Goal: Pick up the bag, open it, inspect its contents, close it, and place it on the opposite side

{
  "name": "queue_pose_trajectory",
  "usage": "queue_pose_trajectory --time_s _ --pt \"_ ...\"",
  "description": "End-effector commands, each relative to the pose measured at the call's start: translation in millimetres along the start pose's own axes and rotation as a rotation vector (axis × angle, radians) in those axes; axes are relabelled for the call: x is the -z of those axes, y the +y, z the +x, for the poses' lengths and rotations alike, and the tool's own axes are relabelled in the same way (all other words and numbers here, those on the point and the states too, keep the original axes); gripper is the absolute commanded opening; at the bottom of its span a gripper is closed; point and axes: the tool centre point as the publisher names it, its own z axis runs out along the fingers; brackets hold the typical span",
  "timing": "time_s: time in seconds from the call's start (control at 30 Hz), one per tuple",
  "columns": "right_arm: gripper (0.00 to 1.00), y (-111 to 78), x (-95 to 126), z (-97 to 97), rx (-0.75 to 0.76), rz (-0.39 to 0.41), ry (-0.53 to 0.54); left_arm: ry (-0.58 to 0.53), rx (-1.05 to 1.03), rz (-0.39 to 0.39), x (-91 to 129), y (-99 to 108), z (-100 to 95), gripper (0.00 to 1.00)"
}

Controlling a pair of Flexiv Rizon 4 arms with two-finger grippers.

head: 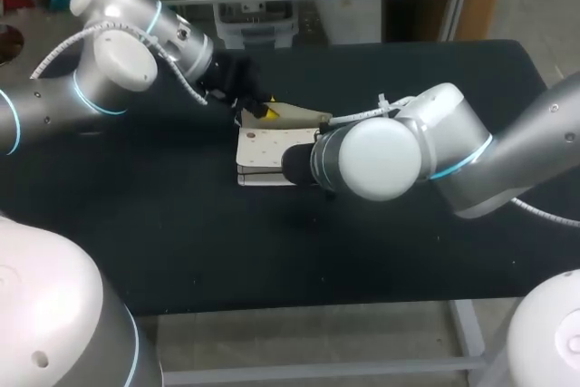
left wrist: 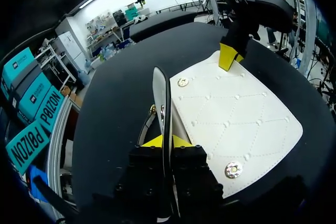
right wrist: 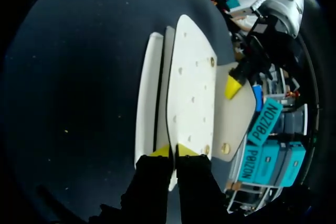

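A white quilted bag [head: 268, 153] lies in the middle of the black table. Its flap [right wrist: 231, 115] is lifted off the body. In the left wrist view my left gripper [left wrist: 167, 141] is shut on the flap's thin edge [left wrist: 160, 90], which stands upright between the yellow tips. The bag's studded front panel [left wrist: 239, 124] lies beside it, with two metal snaps. My right gripper [right wrist: 173, 151] is shut on the opposite edge of that front panel [right wrist: 191, 87]. In the head view the left gripper [head: 265, 111] sits at the bag's far corner; the right arm's wrist [head: 372, 159] hides its own fingers.
The black tabletop [head: 136, 224] stretches wide on both sides of the bag and toward the front edge [head: 299, 307]. Both arms meet over the middle, the right one lying low across the table's right half.
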Motion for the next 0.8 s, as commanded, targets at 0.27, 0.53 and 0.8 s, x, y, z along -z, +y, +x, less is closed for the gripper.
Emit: queue_pose_trajectory --time_s 0.27,0.53,0.8 --pt "1.0 -1.5 24 -14.5 0.024 -0.075 0.033 -0.088 0.043 -0.017 20 -11 -1.0 0.0" --pt "1.0 -6.1 57 -27.7 0.031 -0.166 0.057 -0.166 0.124 -0.032 42 -18 -15.7 0.0" --pt "1.0 -15.8 85 -46.3 0.044 -0.174 0.024 -0.214 0.182 -0.045 70 -37 -25.6 0.0"
